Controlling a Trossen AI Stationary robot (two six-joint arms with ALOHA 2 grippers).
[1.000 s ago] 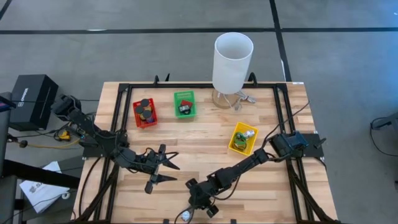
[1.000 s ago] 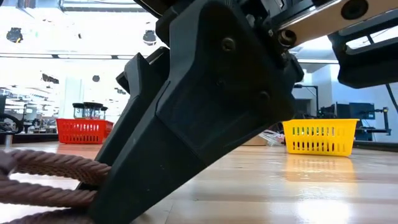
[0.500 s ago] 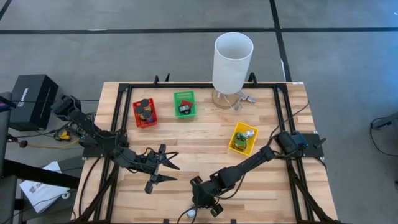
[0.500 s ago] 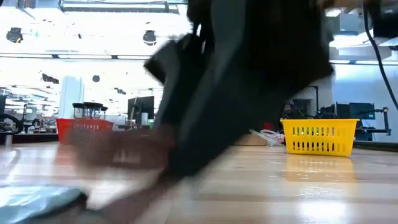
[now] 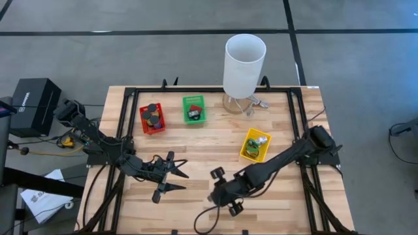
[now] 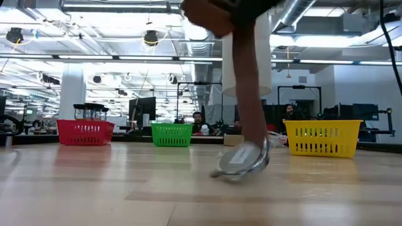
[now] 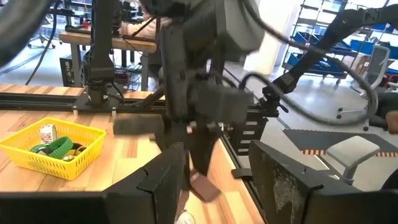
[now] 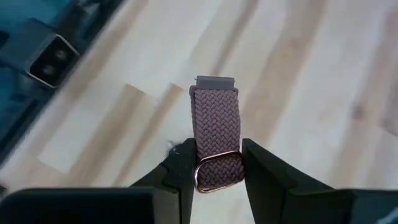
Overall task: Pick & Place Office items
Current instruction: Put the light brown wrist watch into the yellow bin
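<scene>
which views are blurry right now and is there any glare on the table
Low view: the hanging wristwatch and its strap are motion-smeared, while the bins behind stay sharp and ceiling lights reflect off the table. Left wrist view: the right gripper is smeared. Right wrist view: the strap is sharp between the fingers, the table behind is soft.

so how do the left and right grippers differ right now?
The left gripper hangs empty over the bare wooden table, jaws spread. The right gripper has its jaws closed on the braided mauve strap of the wristwatch, whose case dangles just above the table. The left sits nearer the red plastic bin; the right nearer the yellow plastic bin. Both are dark, two-fingered, and at the table's near half.
</scene>
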